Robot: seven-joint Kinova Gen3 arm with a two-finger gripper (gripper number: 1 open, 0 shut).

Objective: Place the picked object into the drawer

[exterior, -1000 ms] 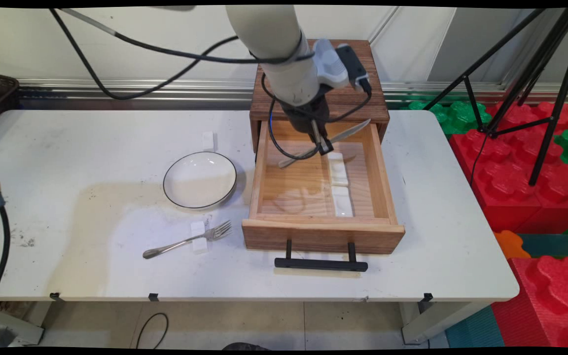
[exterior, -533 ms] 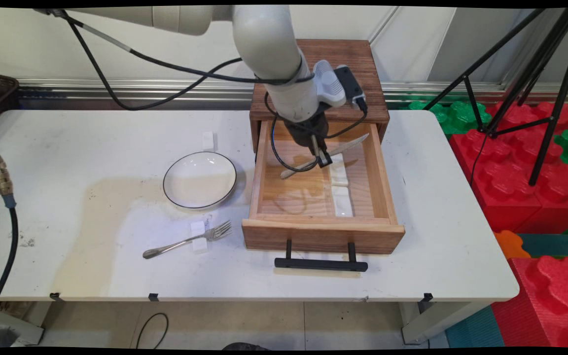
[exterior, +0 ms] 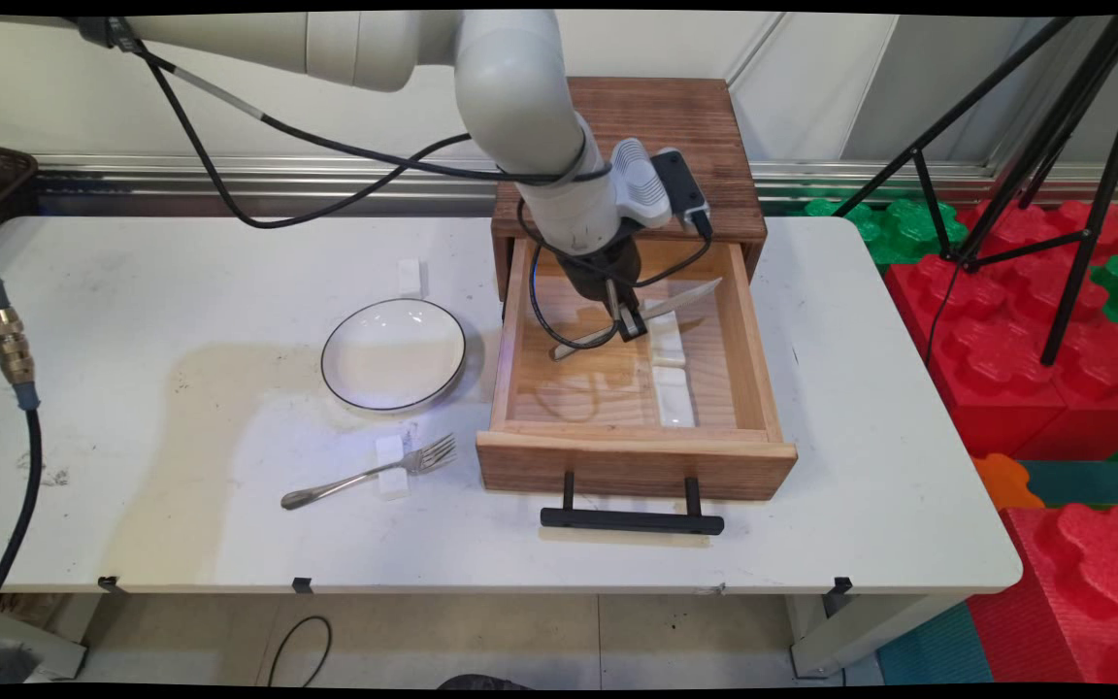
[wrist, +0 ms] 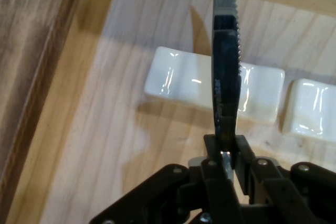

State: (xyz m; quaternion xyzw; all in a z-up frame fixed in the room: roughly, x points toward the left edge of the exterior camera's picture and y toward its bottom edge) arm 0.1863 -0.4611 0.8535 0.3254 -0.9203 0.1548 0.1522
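My gripper [exterior: 628, 323] is clamped on a knife [exterior: 685, 298], and it's dropped lower into the open drawer [exterior: 753, 369] than a second ago. It's now just above the white rest [wrist: 205, 80].

The gripper [exterior: 625, 323], clamped on a serrated knife [exterior: 639, 316], sits lower and slightly further left in the frame than a second ago, deeper inside the open wooden drawer [exterior: 629, 361]. The knife comes down with it: its blade tip dips slightly near the drawer's upper right side, now above and to the right of the upper white rest [exterior: 666, 333]. More of the arm shows along the top left.
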